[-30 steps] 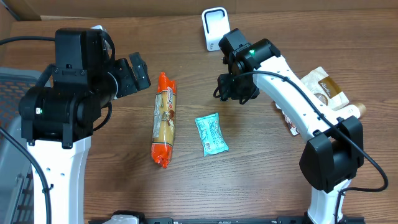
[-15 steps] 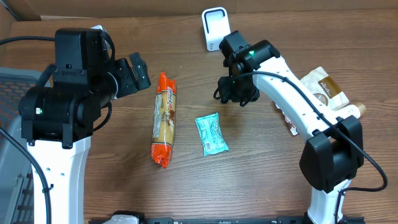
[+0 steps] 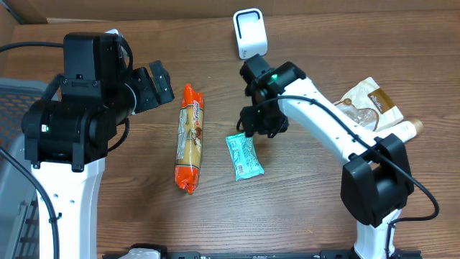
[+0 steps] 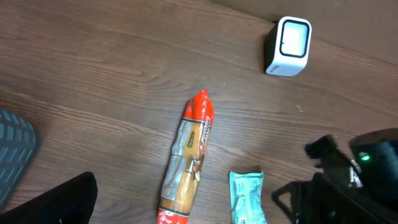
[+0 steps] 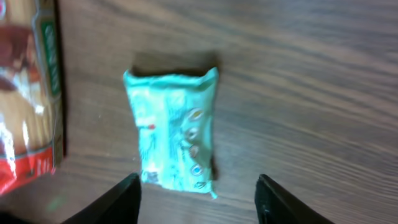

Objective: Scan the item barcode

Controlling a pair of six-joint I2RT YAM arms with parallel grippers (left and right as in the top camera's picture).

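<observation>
Overhead, you see the teal pack flat on the worktop, well nearer you than the scanner (the white box at the far edge). Your right tool hangs over the pack's scanner-side end. The left tool, left of the scanner, is spread and empty.

Left wrist: the pack and the orange packet lie below the scanner.

Right wrist: the fingers are spread, clear of the pack.

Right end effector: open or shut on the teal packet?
Open: right end effector fingers stand apart; packet lies flat on the table beyond them.
</observation>
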